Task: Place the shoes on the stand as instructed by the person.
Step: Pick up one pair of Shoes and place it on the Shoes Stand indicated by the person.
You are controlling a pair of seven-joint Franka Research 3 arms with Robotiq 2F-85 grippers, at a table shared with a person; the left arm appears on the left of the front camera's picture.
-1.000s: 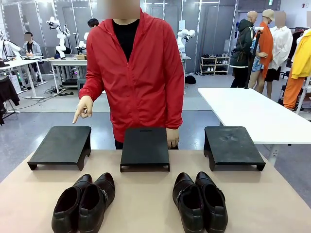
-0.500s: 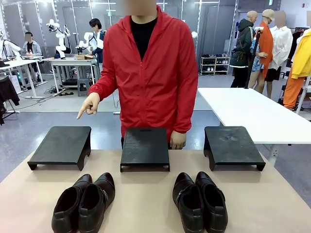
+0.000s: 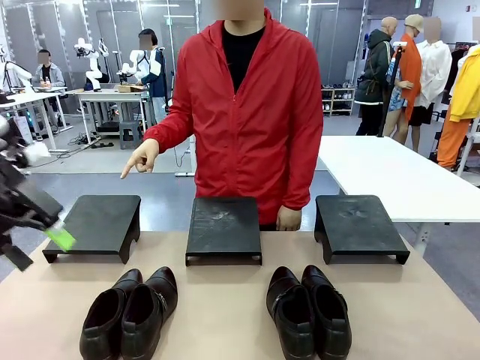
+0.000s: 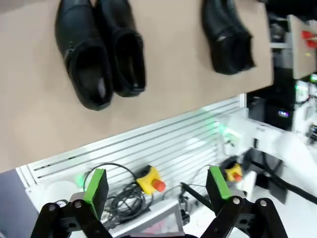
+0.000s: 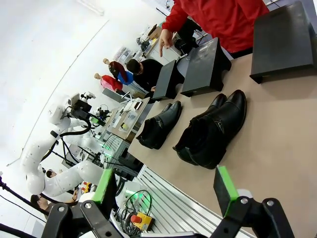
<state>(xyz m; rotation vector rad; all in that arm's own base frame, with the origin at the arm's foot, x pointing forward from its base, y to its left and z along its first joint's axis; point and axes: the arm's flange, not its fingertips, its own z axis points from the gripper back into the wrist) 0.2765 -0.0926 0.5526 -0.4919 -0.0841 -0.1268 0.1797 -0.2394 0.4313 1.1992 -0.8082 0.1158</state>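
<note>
The person [image 3: 259,112] in the bright red zip-up jacket has drifted toward the right over the last second, yet the pointing hand [image 3: 141,157] keeps its aim, index finger angled down toward the flat black left stand [image 3: 94,223] at the far left of the tan worktop [image 3: 221,296]. The person's other hand [image 3: 289,219] hangs just behind the matching black middle stand [image 3: 223,227], and the black right stand [image 3: 360,223] sits apart from both hands. The bigger change is at the left edge of the front view. No arm showed there a second ago, and now the left jaws swing in as a blur, one green pad [image 3: 60,238] crossing the near left corner of the left stand. They stand wide apart with nothing between them, and the left wrist view looks down over the near edge of the worktop. The right jaws are also apart and empty, their green pads [image 5: 223,183] hanging off the near edge and facing across the worktop. Both pairs of glossy black leather dress shoes lie on the near worktop with toes toward the stands. The left pair [image 3: 129,311] lies in front of the left stand, and the right pair [image 3: 309,309] lies in front of the gap between the middle stand and the right stand. No stand carries a shoe. The instruction seems to name the left stand, and the left arm appears to be starting its reach, probably for the left pair.
</note>
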